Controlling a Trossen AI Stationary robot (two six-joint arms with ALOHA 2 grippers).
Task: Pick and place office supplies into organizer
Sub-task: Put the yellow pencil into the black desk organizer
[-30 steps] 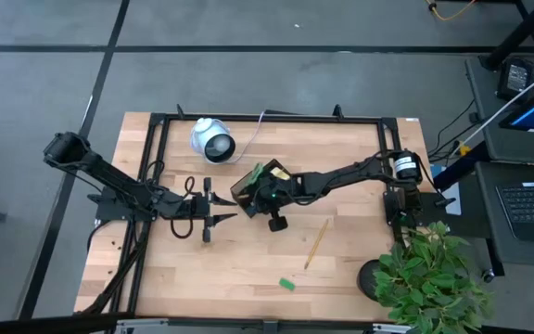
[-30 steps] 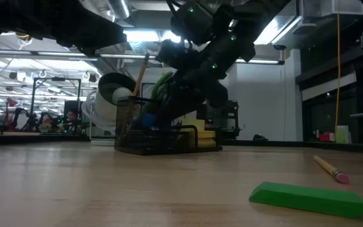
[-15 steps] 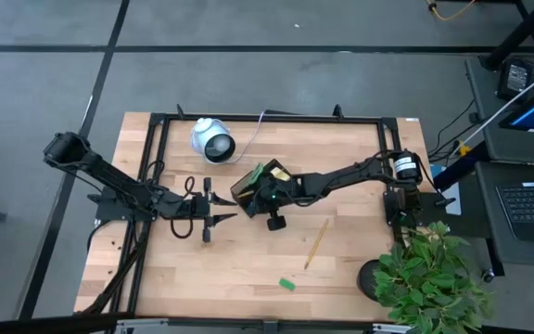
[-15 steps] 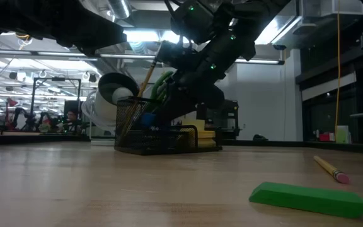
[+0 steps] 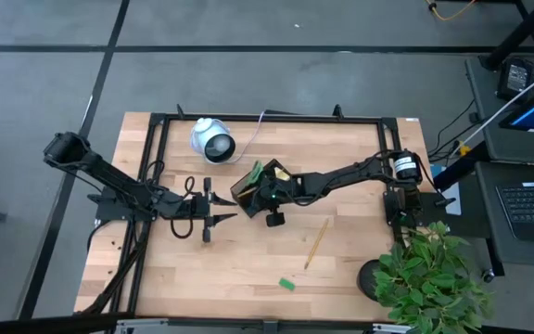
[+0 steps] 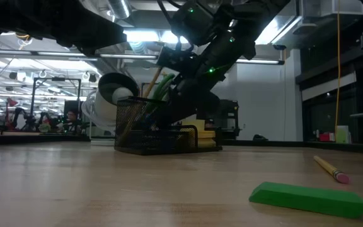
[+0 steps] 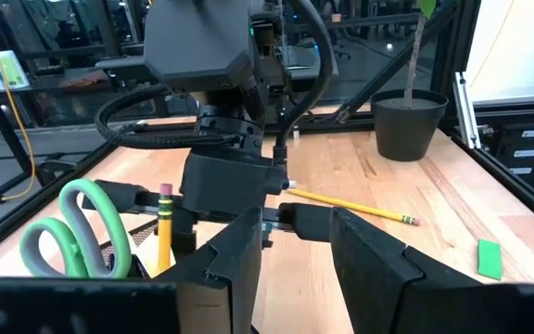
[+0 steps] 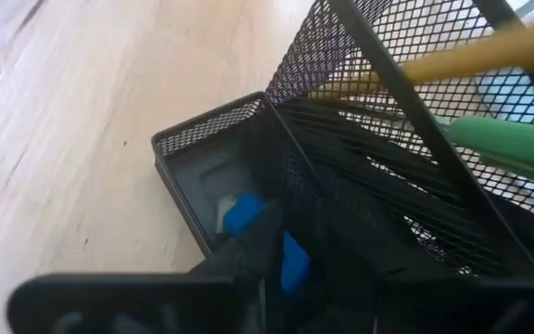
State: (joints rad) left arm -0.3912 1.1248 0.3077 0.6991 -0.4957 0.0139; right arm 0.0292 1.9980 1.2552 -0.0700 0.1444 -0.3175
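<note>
High view: right gripper [image 5: 256, 193] over the organizer [image 5: 248, 185] at table centre; left gripper [image 5: 219, 218] just beside it, fingers parted, empty; loose pencil [image 5: 316, 243] and green block [image 5: 287, 284] nearer the front edge. Low view: a second pencil [image 6: 145, 96] leans in the organizer. Right wrist view: right fingers' spread cannot be told; blue block [image 8: 247, 223] in a compartment

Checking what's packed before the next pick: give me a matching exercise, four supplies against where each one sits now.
Things:
1. green-handled scissors
2. small blue block
3. flat green block
4. thin wooden pencil with pink eraser

Places:
A. near the table's front edge
B. low compartment of the black mesh organizer
C. bare table, right of the organizer
D. upright in the tall mesh cup

Pairs: 1-D, 2-B, 3-A, 4-C
</note>
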